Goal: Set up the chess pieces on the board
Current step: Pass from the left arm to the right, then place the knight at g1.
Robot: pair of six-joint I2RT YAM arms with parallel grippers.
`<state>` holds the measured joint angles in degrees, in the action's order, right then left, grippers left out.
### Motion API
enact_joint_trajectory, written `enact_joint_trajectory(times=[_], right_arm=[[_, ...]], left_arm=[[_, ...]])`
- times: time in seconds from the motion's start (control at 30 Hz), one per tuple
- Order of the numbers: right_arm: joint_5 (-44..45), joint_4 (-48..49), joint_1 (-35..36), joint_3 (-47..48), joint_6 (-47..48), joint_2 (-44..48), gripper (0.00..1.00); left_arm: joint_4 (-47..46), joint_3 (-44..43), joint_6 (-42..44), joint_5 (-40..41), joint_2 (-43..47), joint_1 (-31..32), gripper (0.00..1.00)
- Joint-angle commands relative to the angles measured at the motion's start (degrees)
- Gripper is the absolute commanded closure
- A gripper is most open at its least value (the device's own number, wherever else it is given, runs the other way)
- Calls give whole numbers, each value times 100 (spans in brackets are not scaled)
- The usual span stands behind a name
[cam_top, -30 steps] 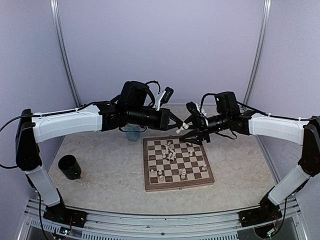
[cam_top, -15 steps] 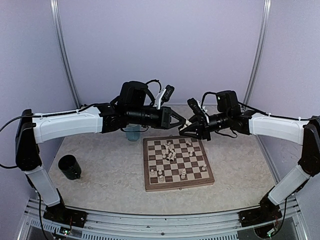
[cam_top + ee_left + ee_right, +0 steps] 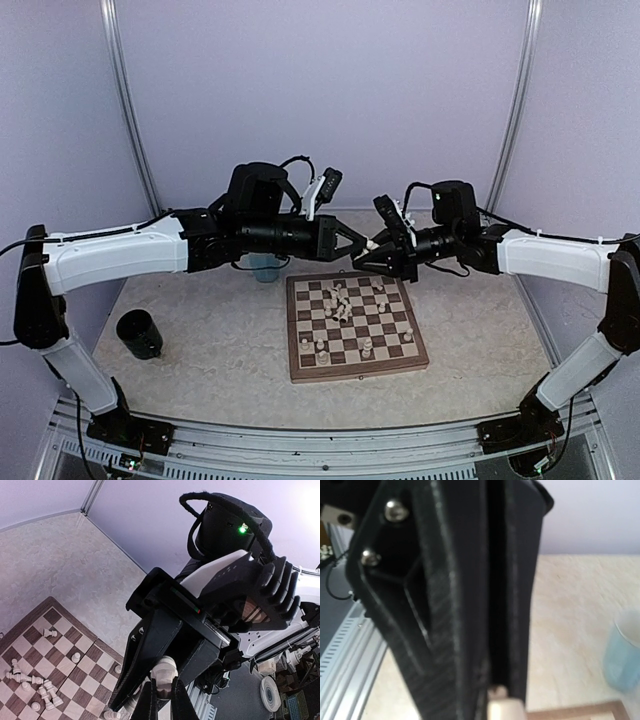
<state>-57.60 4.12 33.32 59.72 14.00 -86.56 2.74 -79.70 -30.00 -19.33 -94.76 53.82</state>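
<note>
Chess piece (image 3: 163,672): small, cream, rounded top, smooth finish. It hangs in mid-air above the far edge of the board (image 3: 293,330), betw. the two arms.

Change: a sec ago the right gripper (image 3: 374,251) stood wide apart beside it. Now its black jaws have drawn in on the piece, while the left gripper (image 3: 358,246) has stayed clamped on it. Both seem to grip the same piece, tip to tip. Looks like a hand-over, left to right, prob. so the right arm can place it. Left hasn't let go yet. Right wrist view shows only a blurred cream nub at the finger ends, so the exact hold there is hard to tell.

Other chess pieces (image 3: 340,300): mostly a tumbled heap on the far-middle squares, several lying flat. A few stand nr the near edge. No rows formed, so the task looks early.

Board: wood, dark brown/cream checks, brown rim. Table (image 3: 210,350): pale, speckled, matte, stone-look. A translucent blue cup (image 3: 265,268) sits just off the board's far-left corner. A black cup (image 3: 140,333) is well off to the left.
</note>
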Motion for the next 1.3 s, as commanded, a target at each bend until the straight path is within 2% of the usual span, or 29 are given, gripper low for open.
enact_joint_trajectory(times=[0.0,0.13,0.33,0.47,0.67,0.8,0.93,1.1,1.27], right_arm=[[188,-298,-238,-216,157,-1,99],[163,-323,-238,-216,209,-115,100],[-182,-629,-236,-133,414,-216,100],[-245,-1527,-266,186,1005,-222,100],[231,-1900,-357,46,1254,170,100],[352,-2016,-781,-145,1245,341,100],[502,-1620,-1496,-364,897,365,100],[2069,-1533,-1851,-191,704,211,100],[2216,-1455,-2177,-206,582,292,100]], left_arm=[[224,357,60,757,1264,-162,100],[187,863,-46,1022,1837,-207,100],[-220,1486,-180,1085,2178,-374,100],[-430,1519,-31,1010,2125,-435,100],[-205,1316,233,807,1825,-420,100],[701,718,832,907,1368,-75,100],[1741,-50,1437,1213,610,453,100],[2706,-1219,2041,1477,-479,993,100],[3490,-2510,2439,1507,-1771,1308,100]])
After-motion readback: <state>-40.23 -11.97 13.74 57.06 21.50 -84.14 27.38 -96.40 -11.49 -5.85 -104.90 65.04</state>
